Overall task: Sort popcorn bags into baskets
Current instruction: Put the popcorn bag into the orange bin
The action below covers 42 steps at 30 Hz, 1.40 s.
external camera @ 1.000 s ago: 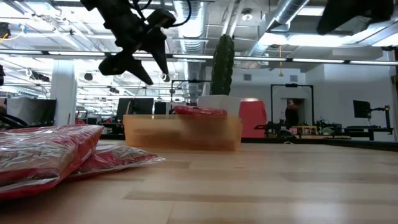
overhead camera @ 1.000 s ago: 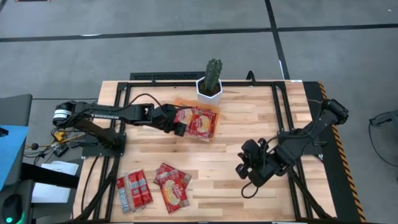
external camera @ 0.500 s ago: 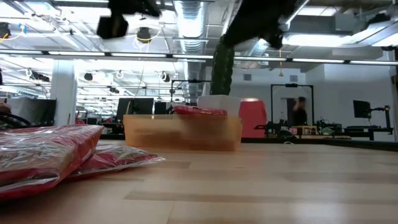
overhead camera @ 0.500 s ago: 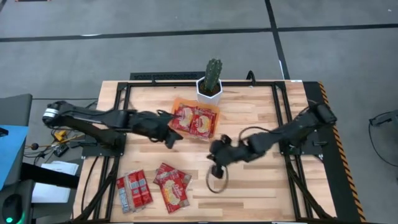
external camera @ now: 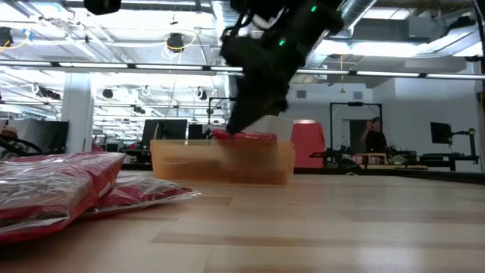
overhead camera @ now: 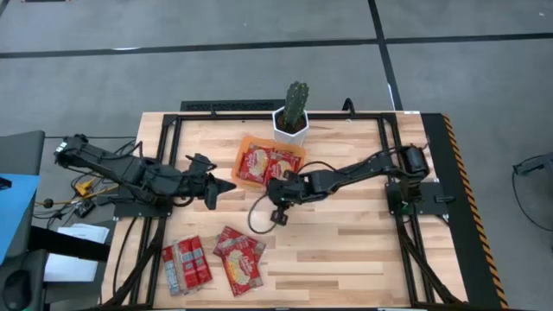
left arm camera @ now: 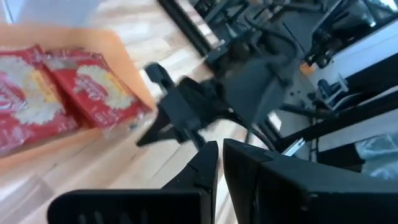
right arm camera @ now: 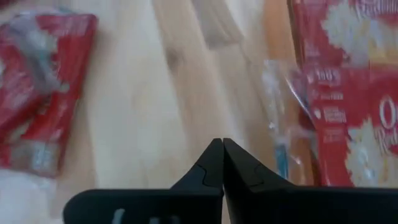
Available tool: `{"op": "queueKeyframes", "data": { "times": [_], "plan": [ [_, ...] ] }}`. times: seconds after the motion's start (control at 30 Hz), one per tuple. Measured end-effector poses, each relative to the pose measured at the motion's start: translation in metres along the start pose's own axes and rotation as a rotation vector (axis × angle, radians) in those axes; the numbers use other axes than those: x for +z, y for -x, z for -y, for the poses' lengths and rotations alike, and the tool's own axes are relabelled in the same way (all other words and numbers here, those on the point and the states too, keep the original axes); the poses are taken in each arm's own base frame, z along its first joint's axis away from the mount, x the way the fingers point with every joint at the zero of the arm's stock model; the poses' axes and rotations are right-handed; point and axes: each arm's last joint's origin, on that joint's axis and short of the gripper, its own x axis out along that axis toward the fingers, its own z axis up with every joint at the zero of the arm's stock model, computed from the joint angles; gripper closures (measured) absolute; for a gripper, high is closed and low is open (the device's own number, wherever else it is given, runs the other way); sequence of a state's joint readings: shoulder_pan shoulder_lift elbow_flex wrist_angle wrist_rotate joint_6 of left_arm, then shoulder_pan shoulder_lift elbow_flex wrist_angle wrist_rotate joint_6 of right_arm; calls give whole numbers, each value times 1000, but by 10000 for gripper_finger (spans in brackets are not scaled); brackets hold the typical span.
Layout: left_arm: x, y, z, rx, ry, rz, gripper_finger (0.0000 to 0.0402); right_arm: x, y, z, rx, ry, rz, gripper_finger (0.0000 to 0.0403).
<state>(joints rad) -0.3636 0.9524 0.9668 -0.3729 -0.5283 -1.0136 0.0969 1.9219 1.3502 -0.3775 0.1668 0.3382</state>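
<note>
since a second earlier we saw the empty, pinched-closed right claw [overhead camera: 275,195] swing beside the orange basket [overhead camera: 244,155]; we'd pinch the slippery, floppy popcorn bags [overhead camera: 239,257] by an edge.

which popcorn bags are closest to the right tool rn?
The two popcorn bags lying in the orange tray. The right tool sits just beside that tray; the other bags lie at the table's near edge.

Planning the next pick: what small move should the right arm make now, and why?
Probably swing the right gripper, shut and empty beside the orange tray, toward the loose popcorn bags, opening on the way; they lie unsorted.
</note>
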Motion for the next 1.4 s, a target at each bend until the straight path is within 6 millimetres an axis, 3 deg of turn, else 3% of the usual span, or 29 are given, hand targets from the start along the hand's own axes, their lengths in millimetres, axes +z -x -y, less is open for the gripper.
{"op": "queueKeyframes", "data": {
  "times": [0.17,0.43,0.67,0.87,1.0,1.2,1.4],
  "plan": [
    [-6,1,-3,37,19,-39,388,8,0,13,-53,11,-40,383],
    [-13,3,-18,181,39,-98,384,11,21,23,-152,44,-65,383],
    [-36,2,-26,288,-29,-266,324,9,59,25,-179,66,-102,375],
    [-76,-18,-17,294,-100,-474,237,0,110,-1,-58,35,-85,386],
    [-110,-35,-11,309,-98,-552,204,-11,132,-26,0,9,-51,383],
    [-156,-53,-10,342,-143,-574,196,-36,139,-57,16,-42,-53,374],
    [-197,-65,-2,243,-99,-673,195,-63,134,-86,21,-74,-105,380]
  ]
}}
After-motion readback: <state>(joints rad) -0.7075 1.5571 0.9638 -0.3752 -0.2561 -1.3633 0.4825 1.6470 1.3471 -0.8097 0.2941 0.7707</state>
